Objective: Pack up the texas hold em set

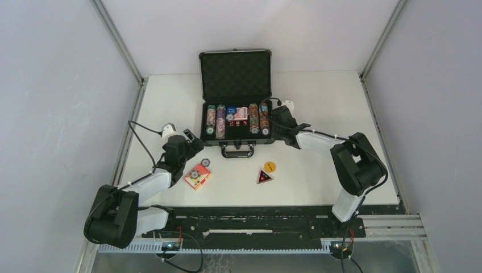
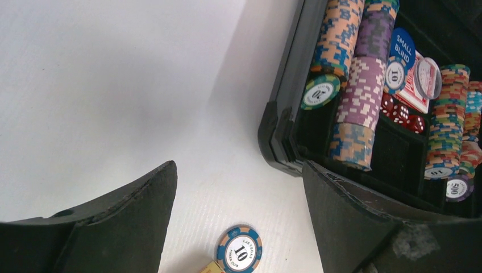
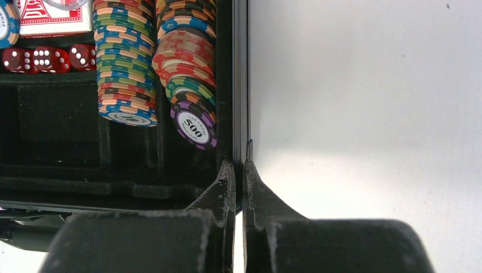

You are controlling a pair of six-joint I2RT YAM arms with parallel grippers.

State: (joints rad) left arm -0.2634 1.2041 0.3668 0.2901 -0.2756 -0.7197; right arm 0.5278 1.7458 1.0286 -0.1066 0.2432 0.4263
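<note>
The black briefcase stands open at the back of the table, lid upright. Its tray holds rows of poker chips, a red card box, red dice and a blue small-blind button. My left gripper hangs open over the table just left of the case's front corner, with a loose blue "10" chip below it. A second red card box with a chip on it lies beside that. My right gripper is shut, tips at the case's right wall, near a purple "500" chip.
An orange round button and a dark red triangular marker lie on the white table in front of the case handle. Grey walls with metal posts enclose the table on three sides.
</note>
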